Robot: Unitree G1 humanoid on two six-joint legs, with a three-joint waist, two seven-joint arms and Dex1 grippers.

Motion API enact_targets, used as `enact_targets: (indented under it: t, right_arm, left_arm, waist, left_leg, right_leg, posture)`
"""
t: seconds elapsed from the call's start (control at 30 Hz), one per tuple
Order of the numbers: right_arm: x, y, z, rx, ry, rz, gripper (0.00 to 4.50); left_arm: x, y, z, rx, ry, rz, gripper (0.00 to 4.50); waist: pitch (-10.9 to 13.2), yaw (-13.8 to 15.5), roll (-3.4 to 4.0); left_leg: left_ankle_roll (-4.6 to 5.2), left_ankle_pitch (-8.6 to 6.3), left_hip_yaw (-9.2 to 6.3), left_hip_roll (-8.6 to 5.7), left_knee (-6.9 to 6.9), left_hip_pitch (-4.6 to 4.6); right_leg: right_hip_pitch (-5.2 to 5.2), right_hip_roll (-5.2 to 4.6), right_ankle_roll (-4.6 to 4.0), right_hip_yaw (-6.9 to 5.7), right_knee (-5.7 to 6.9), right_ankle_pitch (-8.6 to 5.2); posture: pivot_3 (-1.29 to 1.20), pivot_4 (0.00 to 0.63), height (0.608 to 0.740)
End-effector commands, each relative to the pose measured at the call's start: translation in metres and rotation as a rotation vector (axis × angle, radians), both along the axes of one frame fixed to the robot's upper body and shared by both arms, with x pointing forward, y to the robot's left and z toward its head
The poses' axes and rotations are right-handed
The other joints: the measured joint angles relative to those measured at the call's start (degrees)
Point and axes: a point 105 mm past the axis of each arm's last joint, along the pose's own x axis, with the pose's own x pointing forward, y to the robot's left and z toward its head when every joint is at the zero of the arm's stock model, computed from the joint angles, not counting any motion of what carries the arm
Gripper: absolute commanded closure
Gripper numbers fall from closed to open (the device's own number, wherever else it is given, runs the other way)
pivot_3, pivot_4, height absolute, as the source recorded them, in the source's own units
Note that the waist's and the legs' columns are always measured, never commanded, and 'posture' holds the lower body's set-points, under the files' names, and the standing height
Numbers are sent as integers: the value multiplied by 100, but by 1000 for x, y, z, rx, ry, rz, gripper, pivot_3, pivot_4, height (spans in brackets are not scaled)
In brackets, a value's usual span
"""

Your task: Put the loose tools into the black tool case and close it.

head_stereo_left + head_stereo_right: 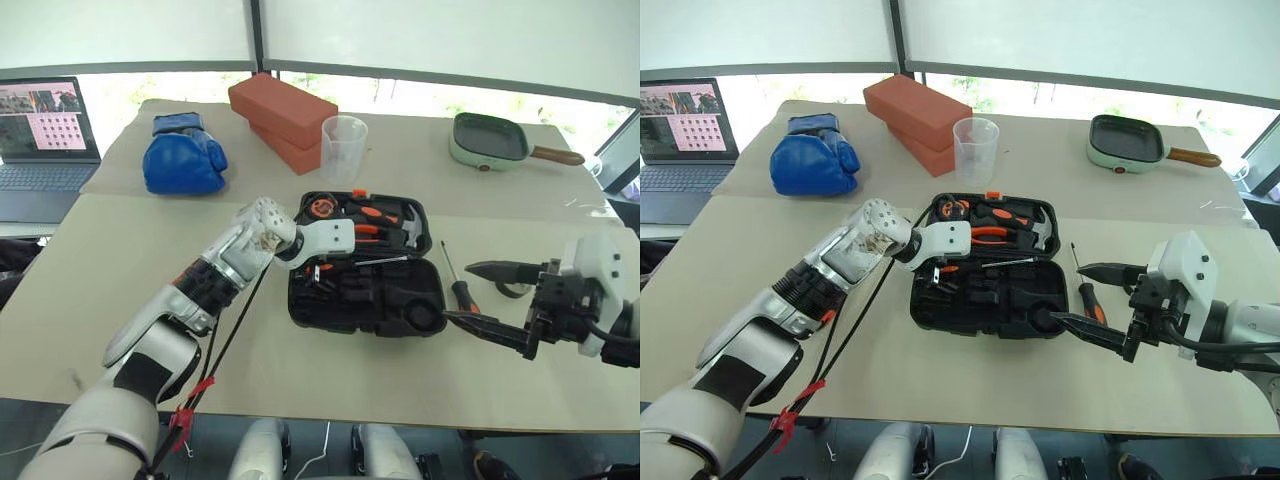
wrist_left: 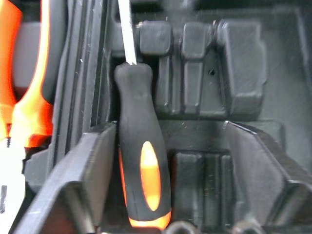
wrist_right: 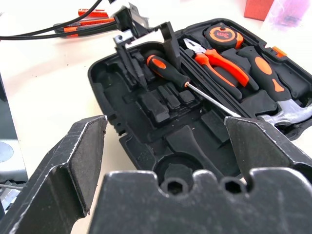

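Left eye view: beige table [image 1: 120, 290] bears laptop [image 1: 45, 150], windows behind.

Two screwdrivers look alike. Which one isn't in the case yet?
The screwdriver lying on the table right of the black tool case. The other screwdriver lies inside the case, between the left gripper's fingers.

Bright daylight from the rear windows [image 1: 440, 45]; left wrist view blurred, orange handles glaring

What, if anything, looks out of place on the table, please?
One screwdriver lies loose on the table, right of the open case, while another sits inside between the left pincer's fingers. Nothing looks spilled or damaged.
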Motion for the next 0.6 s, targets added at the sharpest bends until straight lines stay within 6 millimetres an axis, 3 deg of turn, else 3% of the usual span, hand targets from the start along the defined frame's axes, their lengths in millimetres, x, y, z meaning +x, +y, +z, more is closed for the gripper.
enact_targets:
  t: [0.03, 0.1, 0.37, 0.6]
  right_arm:
    - [1, 2, 7, 2, -44, 7, 0]
    - [1, 3, 7, 2, -44, 8, 0]
    - [4, 6, 7, 7, -50, 15, 0]
    - [5, 8, 5, 7, -53, 14, 0]
  left_arm:
    - [3, -6, 45, -65, -101, -21, 901]
    - [6, -6, 50, -71, -122, -22, 1373]
    - [20, -10, 41, -65, -158, -48, 4340]
    - [16, -12, 20, -31, -102, -94, 4430]
  waist:
    - [0, 0, 0]
    - [0, 0, 0]
    - [0, 0, 0]
    - [0, -5, 1]
  left_leg:
    - [0, 0, 0, 0, 0, -1]
    - [0, 0, 0, 0, 0, -2]
    - [1, 0, 0, -1, 0, -1]
    - [1, 0, 1, -1, 0, -3]
  right_leg:
    - [-1, 0, 0, 0, 0, 0]
    - [-1, 0, 0, 0, -2, 0]
    - [-1, 1, 0, 0, -2, 0]
    - [-2, 0, 0, 0, -3, 0]
  posture:
    - [0, 150, 738]
    - [0, 150, 738]
    - [0, 150, 738]
    - [0, 150, 738]
